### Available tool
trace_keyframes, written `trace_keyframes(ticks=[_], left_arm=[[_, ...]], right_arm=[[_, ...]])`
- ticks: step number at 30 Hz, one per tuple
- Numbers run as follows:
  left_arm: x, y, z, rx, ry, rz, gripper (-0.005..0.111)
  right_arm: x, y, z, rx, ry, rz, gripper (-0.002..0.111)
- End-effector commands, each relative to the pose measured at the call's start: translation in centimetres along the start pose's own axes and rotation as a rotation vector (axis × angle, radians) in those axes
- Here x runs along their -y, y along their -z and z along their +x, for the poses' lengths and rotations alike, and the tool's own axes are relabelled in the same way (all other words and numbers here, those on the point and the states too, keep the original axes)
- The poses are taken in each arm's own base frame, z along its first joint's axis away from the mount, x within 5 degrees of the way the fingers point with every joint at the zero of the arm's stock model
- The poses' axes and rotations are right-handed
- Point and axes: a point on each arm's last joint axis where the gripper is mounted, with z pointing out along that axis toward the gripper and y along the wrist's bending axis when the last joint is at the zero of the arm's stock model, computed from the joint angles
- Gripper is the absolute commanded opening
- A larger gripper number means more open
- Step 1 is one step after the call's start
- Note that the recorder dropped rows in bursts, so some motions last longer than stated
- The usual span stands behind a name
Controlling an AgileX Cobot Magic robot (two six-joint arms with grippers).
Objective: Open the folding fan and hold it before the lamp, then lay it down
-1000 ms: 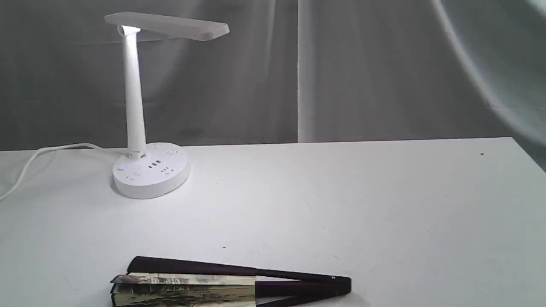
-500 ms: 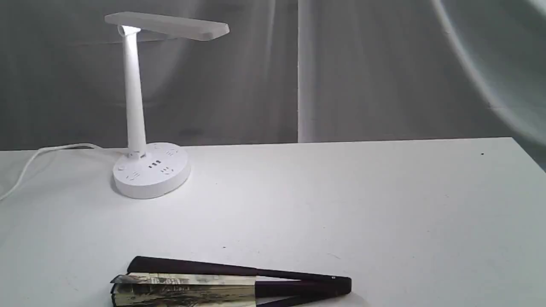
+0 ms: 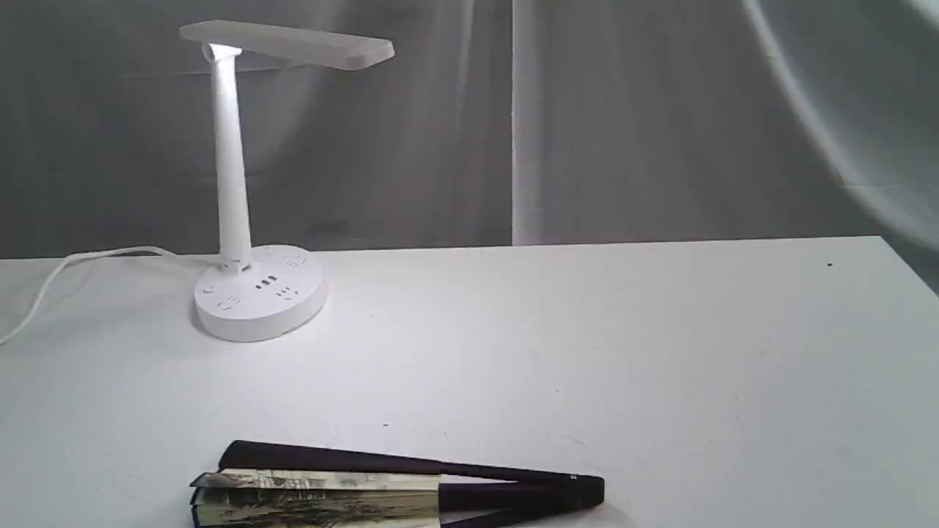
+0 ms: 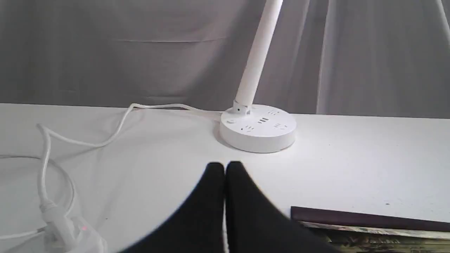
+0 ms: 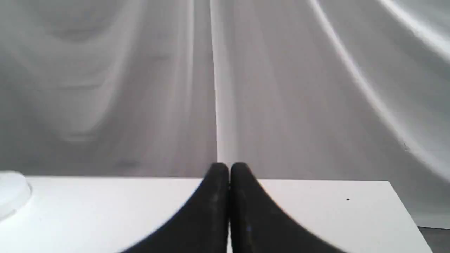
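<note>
Exterior view, lamp: the lamp (image 3: 231,169) stands upright at the back left of the white table (image 3: 587,352), its flat head reaching out to the right above the round base, with a bright patch at the top of the stem
Exterior view, cord: a white cord (image 3: 51,282) trails from behind the base and runs off the left side
Exterior view, folding fan: the folding fan (image 3: 330,495) lies flat at the near edge of the table, well apart from the lamp, with its pivot end to the right and its paper end to the left. It is nearly closed. The pleats sit in a pack and one dark guard stick splays a little away from them. Its lowest part is cut off by the frame
Exterior view, backdrop: a grey curtain (image 3: 623,125) hangs behind the table
Left wrist view, left gripper: the left gripper (image 4: 225,167) hangs over the table, its two black fingers pressed together with nothing between them
Left wrist view, surroundings: the lamp's base sits beyond the tips, and the fan's paper end lies on the table beside the fingers. The cord loops across to a plug (image 4: 58,221) showing a small red light
Right wrist view, right gripper: the right gripper (image 5: 229,168) is closed tip to tip and holds nothing, over bare tabletop
Right wrist view, surroundings: curtain folds fill the background, and a sliver of the lamp's base shows at the picture's edge
</note>
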Motion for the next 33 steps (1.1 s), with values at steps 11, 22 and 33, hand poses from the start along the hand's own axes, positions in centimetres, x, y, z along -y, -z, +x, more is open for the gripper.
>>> trace_keyframes(ticks=[11, 22, 33], left_arm=[[0.0, 0.0, 0.1, 0.002, 0.002, 0.005, 0.0], [0.0, 0.0, 0.1, 0.002, 0.002, 0.005, 0.0], [0.0, 0.0, 0.1, 0.002, 0.002, 0.005, 0.0]], right_arm=[[-7.3, -12.9, 1.2, -0.374, 0.264, -0.272, 0.0], [-11.1, -20.4, 4.5, -0.682, 0.319, -0.29, 0.0], [-16.0, -24.0, 8.3, -0.882, 0.357, -0.619, 0.0]])
